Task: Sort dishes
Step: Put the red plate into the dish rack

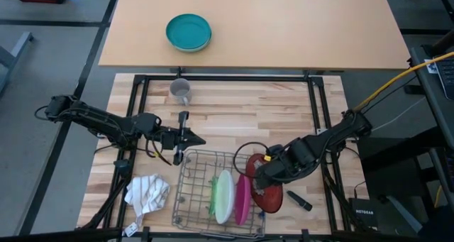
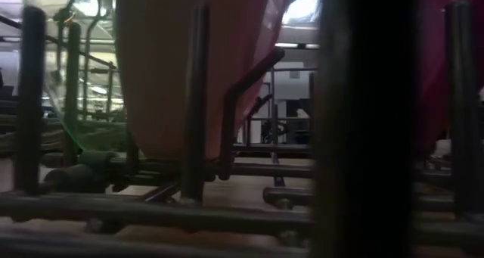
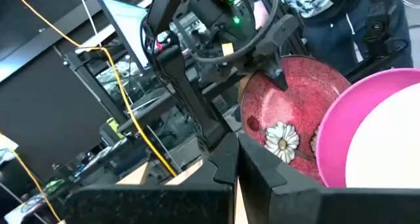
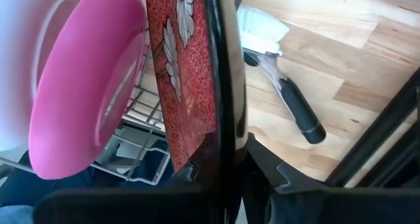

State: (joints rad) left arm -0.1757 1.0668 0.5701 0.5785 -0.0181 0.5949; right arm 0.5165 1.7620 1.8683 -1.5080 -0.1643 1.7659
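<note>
Dark red plate (image 1: 264, 189) with daisy motifs is standing on edge at the wire dish rack's (image 1: 191, 172) right side, right gripper (image 1: 261, 172) pinching its rim to slot it beside the magenta plate (image 1: 242, 199). Left gripper (image 1: 190, 138), fingers together on nothing, is waiting at the rack's far-left corner.

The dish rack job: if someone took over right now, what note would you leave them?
Right gripper: shut on the dark red plate, held on edge at the rack's right end.
Left gripper: shut, empty, waiting by the rack's left corner.
Done: pale green plate, white plate and pink plate stand in the rack.
Left: slot in the red plate, then release.
</note>
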